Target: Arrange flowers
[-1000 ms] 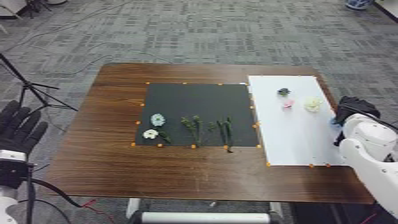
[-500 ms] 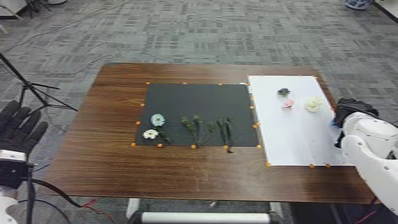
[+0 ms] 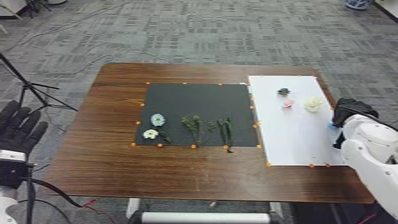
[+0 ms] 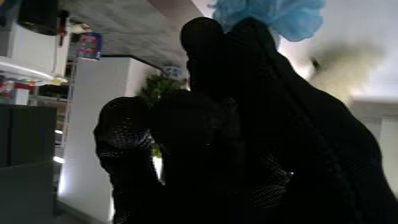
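In the head view, my right hand (image 3: pixel 355 109) is over the right edge of the white board (image 3: pixel 298 140), with a bit of a blue flower (image 3: pixel 333 125) showing beside it. The right wrist view has the blue flower (image 4: pixel 271 16) pinched at the fingertips of my right hand (image 4: pixel 258 100). A dark blue flower (image 3: pixel 283 92), a pink one (image 3: pixel 288 103) and a cream one (image 3: pixel 313 104) lie on the board. The black mat (image 3: pixel 191 97) bears a light blue flower (image 3: pixel 157 120), a white flower (image 3: pixel 150 134) and green stems (image 3: pixel 226 131). My left hand (image 3: pixel 18 131) is open, palm up.
The brown table (image 3: pixel 115 170) surrounds the mat and extends in front of both surfaces. Orange markers line the edges of mat and board. A black tripod (image 3: pixel 28 85) stands on the floor beyond the table's left side.
My right hand has shifted slightly at the board's right edge, with the blue flower still at its fingers. My left hand and the flowers lying down have not moved.
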`<state>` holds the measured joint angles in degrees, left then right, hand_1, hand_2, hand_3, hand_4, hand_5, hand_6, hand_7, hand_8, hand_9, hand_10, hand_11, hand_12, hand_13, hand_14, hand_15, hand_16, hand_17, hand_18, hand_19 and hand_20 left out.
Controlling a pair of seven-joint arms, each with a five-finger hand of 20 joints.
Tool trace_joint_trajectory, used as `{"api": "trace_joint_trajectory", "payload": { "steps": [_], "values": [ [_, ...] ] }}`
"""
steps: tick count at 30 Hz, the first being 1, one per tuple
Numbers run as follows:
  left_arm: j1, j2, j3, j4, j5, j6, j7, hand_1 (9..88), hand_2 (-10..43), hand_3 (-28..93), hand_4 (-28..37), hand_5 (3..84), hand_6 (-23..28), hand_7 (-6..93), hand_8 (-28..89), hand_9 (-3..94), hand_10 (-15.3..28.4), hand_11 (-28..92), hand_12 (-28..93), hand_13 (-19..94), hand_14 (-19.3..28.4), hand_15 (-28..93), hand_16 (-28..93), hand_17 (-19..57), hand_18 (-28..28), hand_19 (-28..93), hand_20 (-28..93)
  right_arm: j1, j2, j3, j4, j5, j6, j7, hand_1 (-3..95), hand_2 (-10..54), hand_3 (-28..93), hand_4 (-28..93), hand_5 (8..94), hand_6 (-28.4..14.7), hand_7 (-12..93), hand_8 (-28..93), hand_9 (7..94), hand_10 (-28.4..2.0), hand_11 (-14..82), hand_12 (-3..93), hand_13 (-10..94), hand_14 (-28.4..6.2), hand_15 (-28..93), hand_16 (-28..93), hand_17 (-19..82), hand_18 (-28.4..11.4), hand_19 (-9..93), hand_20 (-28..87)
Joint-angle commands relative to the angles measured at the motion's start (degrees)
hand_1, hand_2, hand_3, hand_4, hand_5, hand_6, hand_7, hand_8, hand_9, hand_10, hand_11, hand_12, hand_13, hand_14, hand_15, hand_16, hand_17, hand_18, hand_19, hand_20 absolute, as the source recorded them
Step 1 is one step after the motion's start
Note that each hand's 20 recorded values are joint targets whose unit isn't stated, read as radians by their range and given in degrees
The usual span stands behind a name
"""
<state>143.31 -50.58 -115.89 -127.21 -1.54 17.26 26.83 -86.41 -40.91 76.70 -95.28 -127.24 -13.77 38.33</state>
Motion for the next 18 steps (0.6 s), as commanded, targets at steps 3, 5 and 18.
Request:
{"api": "trace_joint_trajectory", "payload": {
  "steps": [3,5,18],
  "values": [
    [0.5,-0.45,-1.51,-0.5,0.16,-0.36,0.19,21.5,20.1,67,-28.3,35.2,7.3,9.8,-7,30.6,13.3,14,13,22,13.0,26,-3,-4.3,10.3,23,11,-12.8,0.3,7.1,-15.9,-3.1,11.6,-0.8,63.1,-9.5,68,-28,78.4,-0.6,33,14,88.1,-7.3,19.1,50.8,78,-6.0,70,34,41,-24.0,88,41],
    [0.8,-0.42,-1.8,-0.53,0.24,-0.48,0.16,21.5,20.1,67,-28.3,35.1,7.3,9.7,-7,30.5,13.3,14,13,22,13.0,26,-3,-4.3,10.4,23,11,-13.1,0.2,7.0,-17.5,-1.6,14.0,-2.5,63.1,-9.5,68,-28,78.6,-0.7,32,15,88.1,-7.4,19.2,50.9,78,-6.0,69,34,41,-24.1,88,41],
    [0.8,-0.36,-2.0,0.04,0.31,-0.64,-0.66,21.9,20.1,66,-28.3,35.2,7.3,9.4,-7,30.8,13.1,13,12,22,12.0,24,-4,-4.2,10.4,23,11,6.5,-13.9,-15.8,-14.7,1.1,14.8,-13.9,62.5,-9.5,69,-28,78.1,-0.6,33,16,87.2,-7.4,19.9,51.1,78,-6.0,69,35,41,-23.6,88,41]
  ]
}}
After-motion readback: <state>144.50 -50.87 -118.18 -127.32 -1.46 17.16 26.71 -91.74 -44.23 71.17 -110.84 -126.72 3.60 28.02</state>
